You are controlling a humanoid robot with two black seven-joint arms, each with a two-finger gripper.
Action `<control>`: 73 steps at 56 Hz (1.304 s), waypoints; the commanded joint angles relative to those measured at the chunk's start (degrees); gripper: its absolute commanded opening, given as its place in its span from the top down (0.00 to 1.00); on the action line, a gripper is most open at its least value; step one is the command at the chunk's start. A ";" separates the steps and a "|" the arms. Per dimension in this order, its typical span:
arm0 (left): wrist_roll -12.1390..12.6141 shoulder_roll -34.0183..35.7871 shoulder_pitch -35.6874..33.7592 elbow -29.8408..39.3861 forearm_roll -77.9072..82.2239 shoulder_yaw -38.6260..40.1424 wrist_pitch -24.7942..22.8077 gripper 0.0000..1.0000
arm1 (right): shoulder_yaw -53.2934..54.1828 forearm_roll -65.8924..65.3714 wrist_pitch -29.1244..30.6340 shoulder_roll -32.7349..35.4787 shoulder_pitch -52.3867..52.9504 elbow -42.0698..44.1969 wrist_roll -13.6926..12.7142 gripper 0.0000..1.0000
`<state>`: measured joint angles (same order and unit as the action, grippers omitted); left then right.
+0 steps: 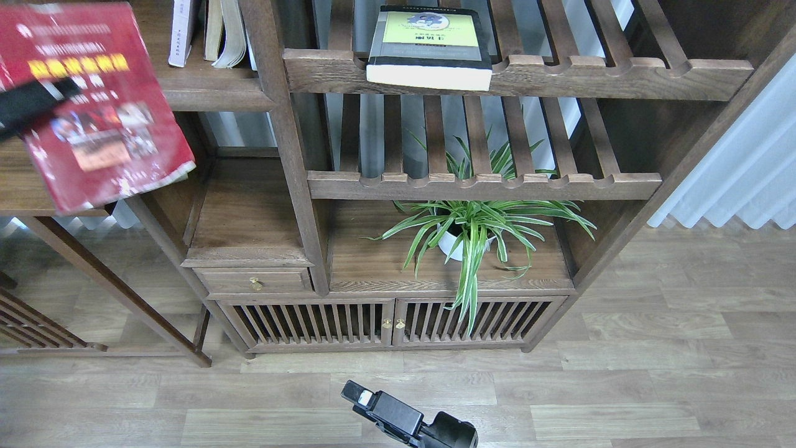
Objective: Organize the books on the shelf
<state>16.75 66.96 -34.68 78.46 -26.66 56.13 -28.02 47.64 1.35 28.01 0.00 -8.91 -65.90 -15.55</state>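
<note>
Nearest, at the bottom edge of the head view, the right end effector (364, 396) pokes up over the pale grey-brown plank floor (653, 348), dark and seen end-on, so I cannot tell whether its fingers are spread or pressed together. Behind it stands the dark-brown wooden shelving unit (292, 162), with two slatted cabinet doors (392, 323) at its foot and a small drawer with a brass knob (255, 283) above the left door. On the board over the doors sits a green-and-white striped spider plant in a white pot (472, 227), its leaves hanging past the front edge. Above the plant run two slatted racks with notched front rails; the upper rack (622, 71) carries the thick yellow-green book with a black-grey border (430, 45), lying flat with its page block jutting over the rail. At the left, the dark red paperback with cover photos (106, 118) is tilted and held in the air in front of the unit, the left end effector (46, 99) pinching it at its left side, blurred. Farthest back, at top left, the flat solid dark-brown shelf board (205, 84) holds the pale lavender-white book (182, 31) upright, beside other upright books (225, 31). White curtains (746, 168) hang at the right.
</note>
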 commanded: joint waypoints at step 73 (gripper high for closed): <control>8.13 -30.13 -37.82 -22.38 62.94 9.70 0.02 0.95 | 0.00 -0.12 -0.01 0.00 0.65 0.07 0.00 0.00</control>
<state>25.05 40.17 -68.00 58.09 30.46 66.24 -28.01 47.63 1.23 28.00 0.00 -8.28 -65.92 -15.56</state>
